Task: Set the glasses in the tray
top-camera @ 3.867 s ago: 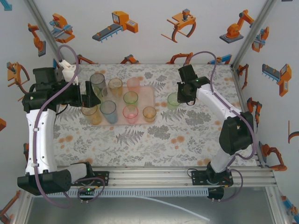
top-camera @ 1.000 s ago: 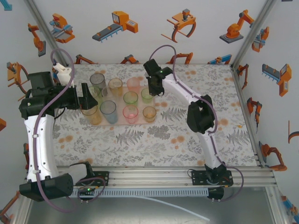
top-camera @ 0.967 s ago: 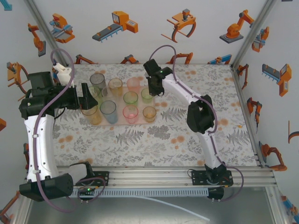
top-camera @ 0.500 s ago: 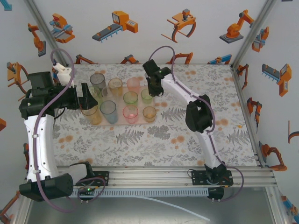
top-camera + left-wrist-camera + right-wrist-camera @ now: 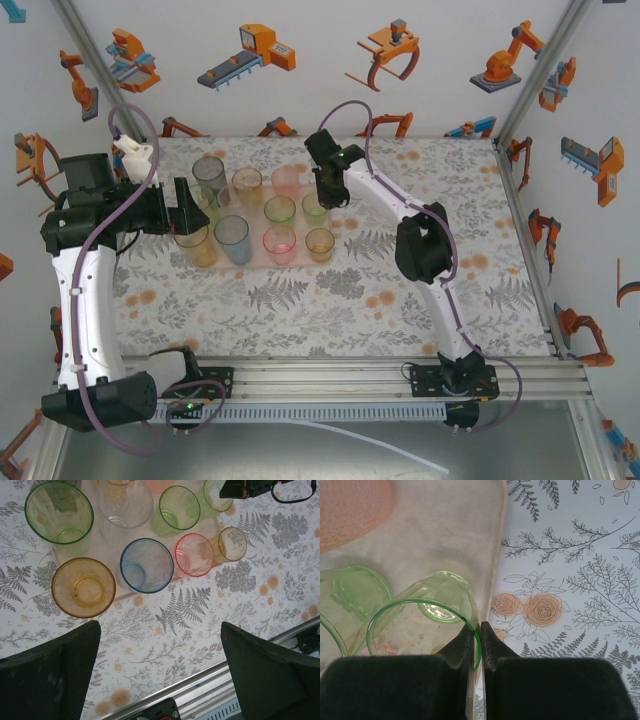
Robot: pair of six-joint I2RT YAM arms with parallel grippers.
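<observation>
The pale pink-beige tray (image 5: 300, 225) holds several tinted tumblers. My right gripper (image 5: 326, 193) is shut on the rim of a green glass (image 5: 315, 207), pinching its wall between both fingers (image 5: 478, 628). That green glass (image 5: 427, 622) leans slightly, its base over the tray (image 5: 445, 535) just inside the right rim. A second green glass (image 5: 345, 595) stands right beside it. My left gripper (image 5: 190, 208) hovers open above the tray's left end, with nothing between its fingers (image 5: 50, 675). Below it are an amber glass (image 5: 83, 587), a blue one (image 5: 146, 565) and a pink one (image 5: 194, 555).
A grey glass (image 5: 209, 175), an amber one (image 5: 247, 185) and a pink one (image 5: 286, 180) line the tray's far side. Another amber glass (image 5: 319, 243) stands at its near right corner. Floral tablecloth (image 5: 420, 260) stretches right of the tray. A metal rail (image 5: 210, 685) runs along the near edge.
The right gripper has carried the green glass from the tablecloth right of the tray onto the tray's right edge, edging slightly left in the last second. The left arm drew back a little.
</observation>
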